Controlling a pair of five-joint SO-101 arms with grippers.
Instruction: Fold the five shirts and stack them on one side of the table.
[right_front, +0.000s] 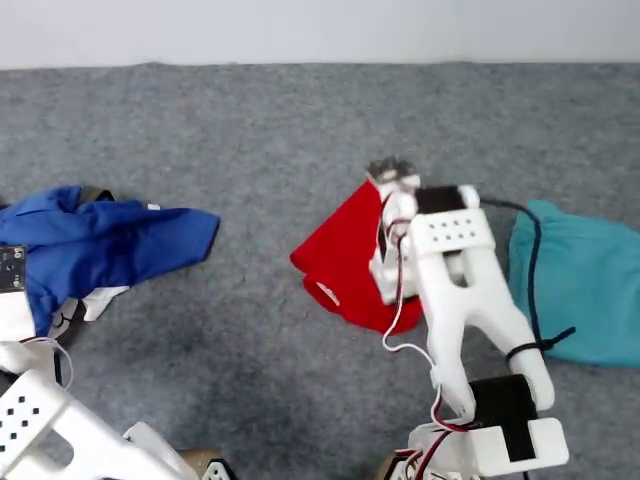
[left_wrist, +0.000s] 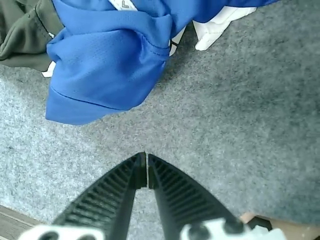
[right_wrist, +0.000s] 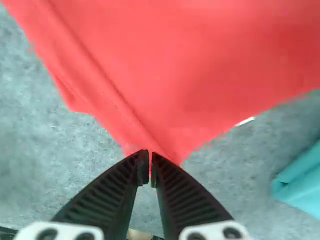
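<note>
Overhead, a grey worktop (right_front: 250, 130) with shirts on it. A red shirt (right_front: 345, 255) lay near the middle, a little toward the right edge. My right pincer (right_wrist: 149, 155) was closed on one corner of it, with the cloth gathered to a point at the tips and fanning away from them. That held corner was the shirt's near end; the rest trailed toward the far edge and leftward, its long axis on that slant. I judged the fold would carry the corner along that line. A teal shirt (right_front: 585, 290) lay flat by the right edge. A blue shirt (right_front: 110, 245) was heaped over white and olive ones at the left edge. My left pincer (left_wrist: 147, 157) was closed and empty, over bare worktop just short of the blue shirt.
</note>
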